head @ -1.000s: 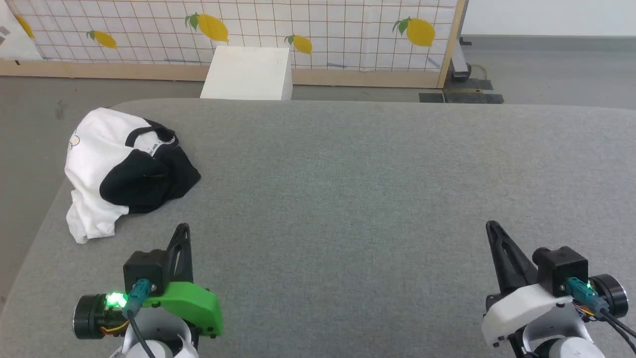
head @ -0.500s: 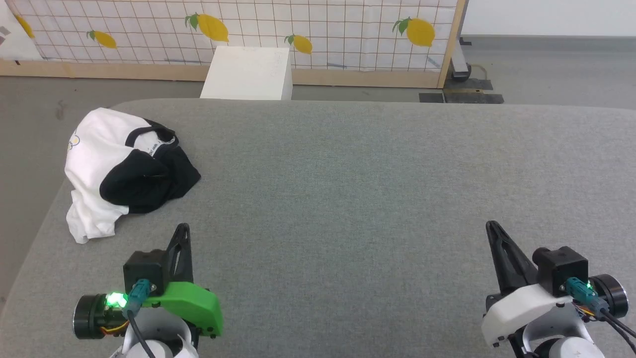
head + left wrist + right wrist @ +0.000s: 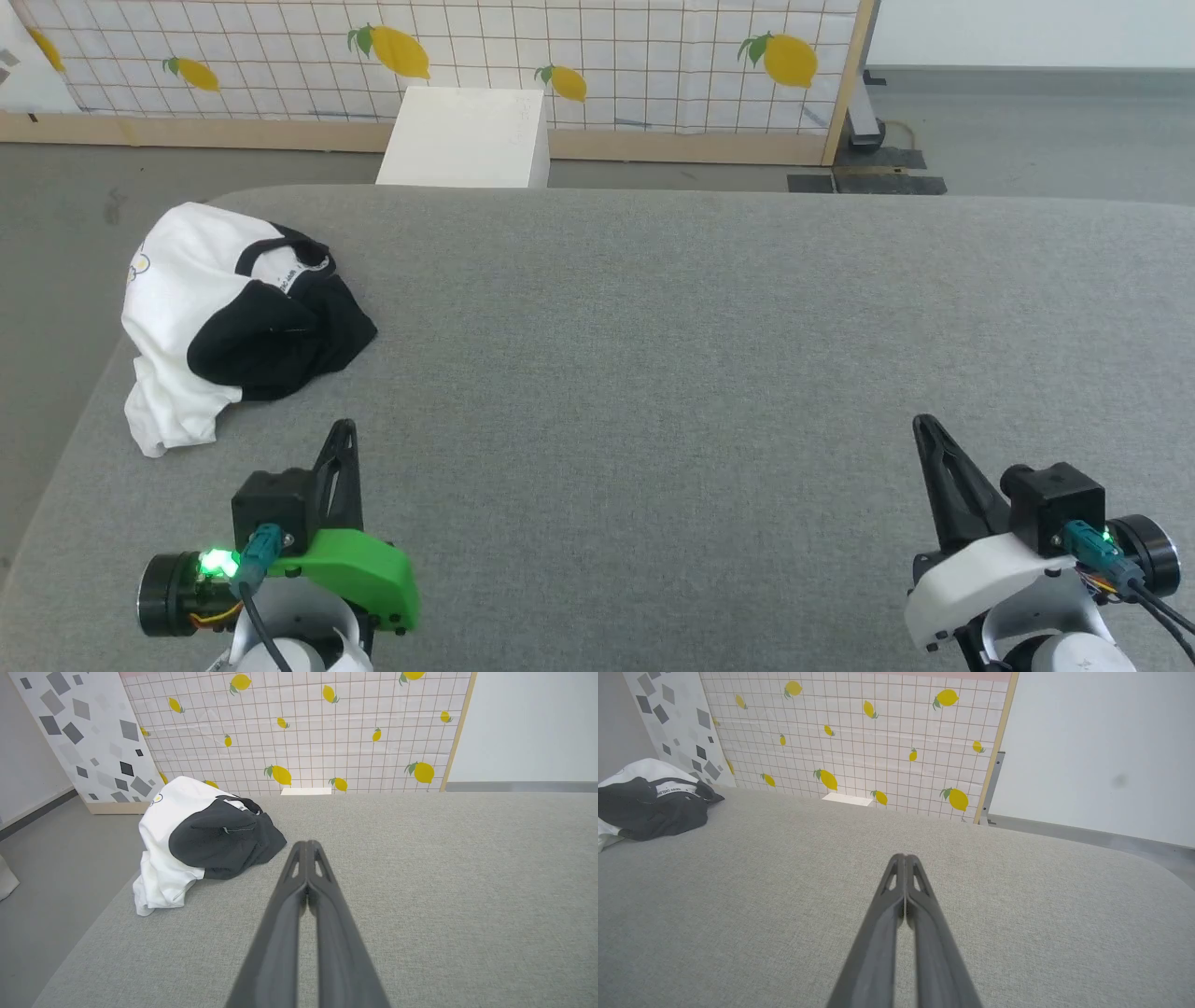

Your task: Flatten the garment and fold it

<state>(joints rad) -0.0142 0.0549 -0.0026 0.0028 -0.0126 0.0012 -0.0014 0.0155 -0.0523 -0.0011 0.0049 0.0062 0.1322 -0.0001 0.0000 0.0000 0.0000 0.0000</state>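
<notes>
Nothing is done yet, we judge — the shirt (image 3: 201, 317) lies crumpled at the far left corner of the table (image 3: 653, 327), perhaps partly over its edge, well apart from our left gripper (image 3: 344, 429) and right gripper (image 3: 924, 427), both closed and empty, so flattening and folding remain.

Grey padded table (image 3: 709, 308), lemon-print grid screen (image 3: 607, 56) behind, white box (image 3: 467, 138) on grey floor (image 3: 1046, 131).
</notes>
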